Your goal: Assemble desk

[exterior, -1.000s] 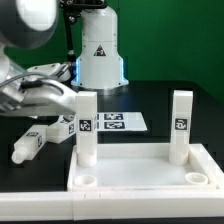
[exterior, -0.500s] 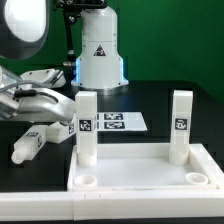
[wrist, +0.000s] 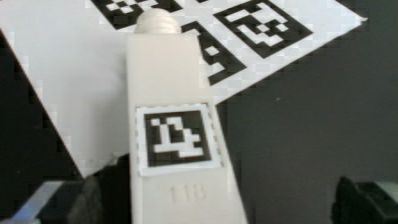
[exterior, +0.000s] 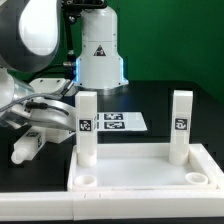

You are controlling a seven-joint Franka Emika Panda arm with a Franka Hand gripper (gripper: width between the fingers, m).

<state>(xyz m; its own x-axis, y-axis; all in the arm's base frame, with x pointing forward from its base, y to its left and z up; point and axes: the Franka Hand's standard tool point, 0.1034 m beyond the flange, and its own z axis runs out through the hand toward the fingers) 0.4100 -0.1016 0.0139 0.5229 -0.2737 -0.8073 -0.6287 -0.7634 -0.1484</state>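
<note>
The white desk panel [exterior: 140, 172] lies at the front with two white legs standing in its far corners, one on the exterior view's left [exterior: 87, 125] and one on its right [exterior: 181, 122]. Each bears a black-and-white tag. A third leg [exterior: 27, 146] lies loose on the black table to the left of the panel. My gripper [exterior: 38, 122] hangs just above it. In the wrist view this leg [wrist: 169, 110] runs lengthwise between my dark fingers [wrist: 64, 202], which stand apart on either side of it. My gripper [wrist: 210, 208] is open and not touching the leg.
The marker board [exterior: 118, 122] lies on the table behind the panel, and shows under the leg in the wrist view [wrist: 71, 90]. The robot base [exterior: 100, 50] stands at the back. The panel's two near corner holes [exterior: 87, 180] hold nothing.
My arm has come down slightly over the loose leg on the exterior view's left. The legs and panel have not moved.
</note>
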